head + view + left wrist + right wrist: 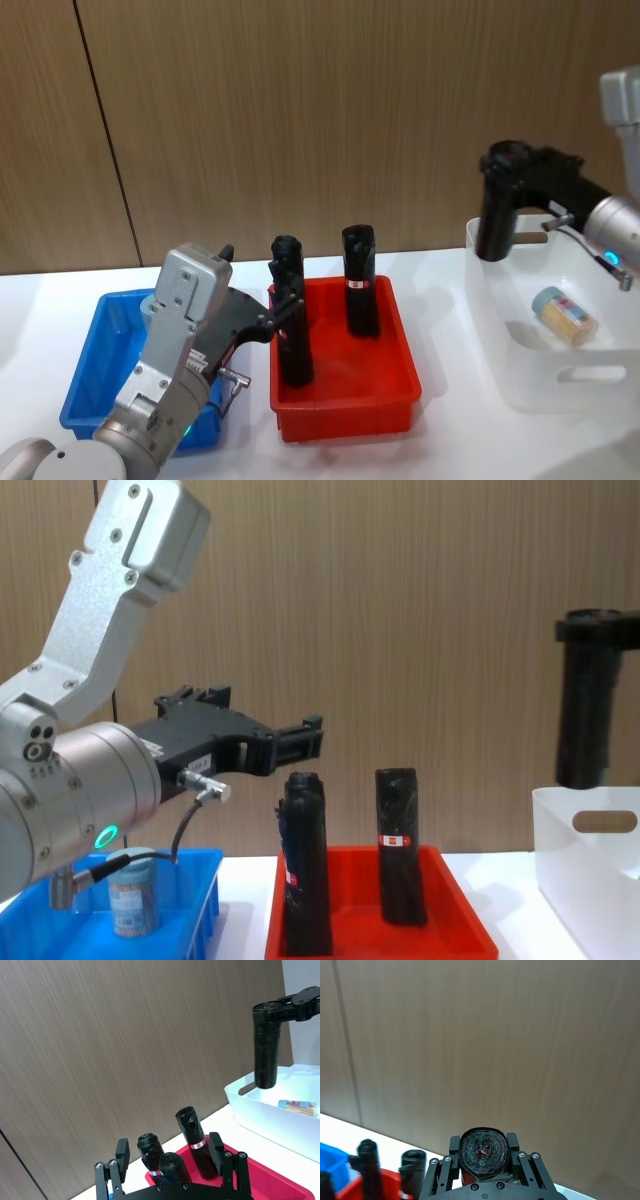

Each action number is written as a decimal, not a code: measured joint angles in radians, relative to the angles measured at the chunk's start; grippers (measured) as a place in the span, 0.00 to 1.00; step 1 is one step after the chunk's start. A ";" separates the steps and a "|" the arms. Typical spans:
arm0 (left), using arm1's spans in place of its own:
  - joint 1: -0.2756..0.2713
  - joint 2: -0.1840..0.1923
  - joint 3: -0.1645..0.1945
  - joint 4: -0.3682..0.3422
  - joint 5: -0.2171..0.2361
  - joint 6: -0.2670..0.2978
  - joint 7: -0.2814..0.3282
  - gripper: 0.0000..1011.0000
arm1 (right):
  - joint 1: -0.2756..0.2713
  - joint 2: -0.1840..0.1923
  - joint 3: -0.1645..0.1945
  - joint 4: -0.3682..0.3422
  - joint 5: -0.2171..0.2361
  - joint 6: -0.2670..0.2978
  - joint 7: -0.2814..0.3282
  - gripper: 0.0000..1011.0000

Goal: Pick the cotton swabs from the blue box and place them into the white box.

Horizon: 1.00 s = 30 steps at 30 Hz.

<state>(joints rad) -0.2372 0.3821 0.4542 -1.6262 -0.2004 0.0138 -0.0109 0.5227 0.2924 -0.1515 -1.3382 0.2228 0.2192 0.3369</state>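
While one tub of cotton swabs (566,316) lies on its side on the floor of the white box (520,375), its pale blue lid turned toward the box's middle and tan swab stems showing through the clear wall, a second tub (133,898) stands upright in the blue box (200,895), seen from the chest with a pale lid and a blue-white patterned label. Any writing on either label is too small to read.

The right gripper (515,172) hangs above the far left corner of the white box with its fingers clamped around a tall black wrapped cylinder (497,215), held upright, its lower end at about the level of the box's rim. From the right wrist the cylinder's rolled top (484,1152) sits snug between the two fingers, a small red mark at its centre.

The left gripper (283,305) reaches from above the blue box toward the red bin (345,418); its fingers (123,1152) stand wide apart and hold nothing. In the head view its fingertips overlap the nearer black cylinder (291,315) in the red bin, and whether they touch it cannot be told.

More black cylinders stand upright in the red bin, which sits between the blue box and the white box on the white table (450,440). One of them (360,281) carries a narrow white band with a red patch near its upper part; the print on it is not legible. The white box shows an oval handle slot (590,375) in its near wall.
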 joint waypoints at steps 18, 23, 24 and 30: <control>0.000 0.000 0.000 0.000 0.000 0.000 0.000 0.99 | 0.047 0.025 0.039 0.177 -0.022 -0.029 -0.050 0.54; 0.000 0.000 0.000 0.000 0.000 0.000 0.000 0.99 | 0.052 0.026 0.041 0.209 -0.022 -0.036 -0.053 0.65; 0.000 0.000 0.000 0.000 0.000 0.000 0.000 0.99 | 0.053 0.026 0.041 0.218 -0.022 -0.037 -0.054 0.68; 0.000 0.000 0.000 0.000 0.000 0.000 0.000 0.99 | 0.053 0.027 0.043 0.236 -0.017 -0.040 -0.055 0.85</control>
<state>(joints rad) -0.2372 0.3821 0.4542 -1.6262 -0.2004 0.0139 -0.0109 0.5755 0.3198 -0.1086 -1.1024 0.2059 0.1787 0.2815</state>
